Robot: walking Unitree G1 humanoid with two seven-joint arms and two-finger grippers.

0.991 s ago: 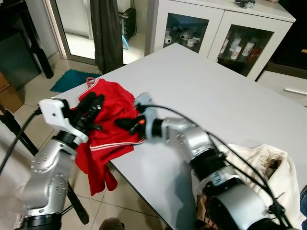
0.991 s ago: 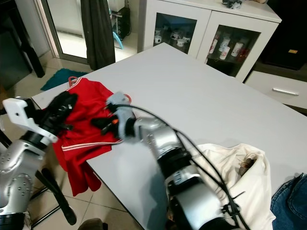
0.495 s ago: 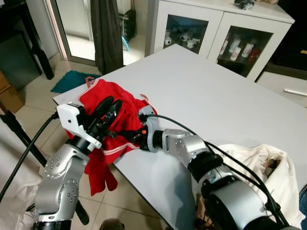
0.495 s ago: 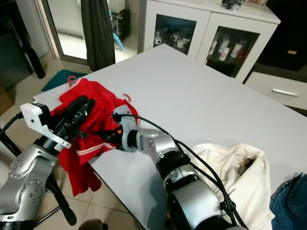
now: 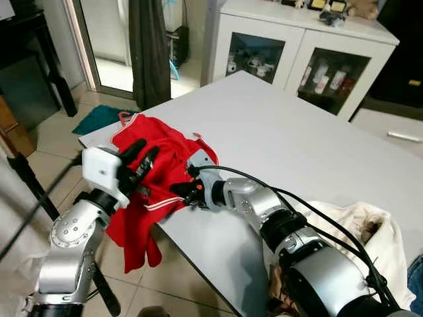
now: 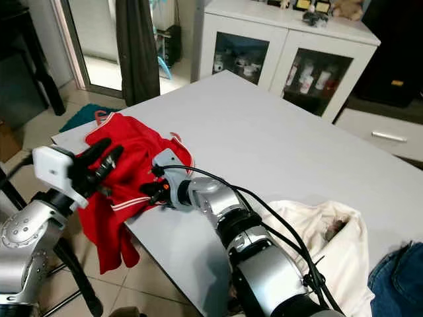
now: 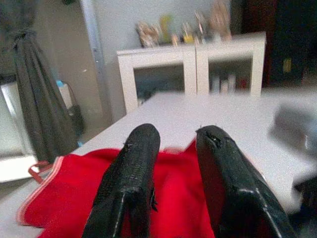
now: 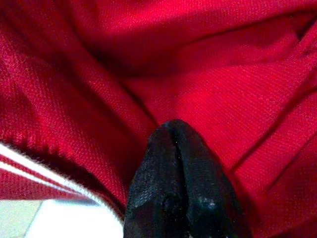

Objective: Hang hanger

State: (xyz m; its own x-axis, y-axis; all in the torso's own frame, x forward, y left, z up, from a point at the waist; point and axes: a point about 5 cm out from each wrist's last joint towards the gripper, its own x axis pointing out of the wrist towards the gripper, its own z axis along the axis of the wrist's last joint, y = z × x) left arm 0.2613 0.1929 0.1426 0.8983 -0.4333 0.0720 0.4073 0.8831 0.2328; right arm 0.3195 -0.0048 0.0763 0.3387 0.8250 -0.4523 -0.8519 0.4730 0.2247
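At the near left corner of the white counter (image 5: 310,132), a red shirt (image 5: 155,178) with white trim, draped over the edge toward the tiled floor. Right hand (image 5: 187,191) pinched closed against its folds. Left hand (image 5: 140,162) above the fabric, fingers narrowly parted, gripping nothing. Cream garment (image 5: 360,231) lying well apart.

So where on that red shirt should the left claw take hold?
Probably the bunched fold of the red shirt lying on the table corner, approached from the robot's left over the table edge. The fabric rises there, the open left claw hovers above it, and the right claw is shut against the red folds beside the striped hem.
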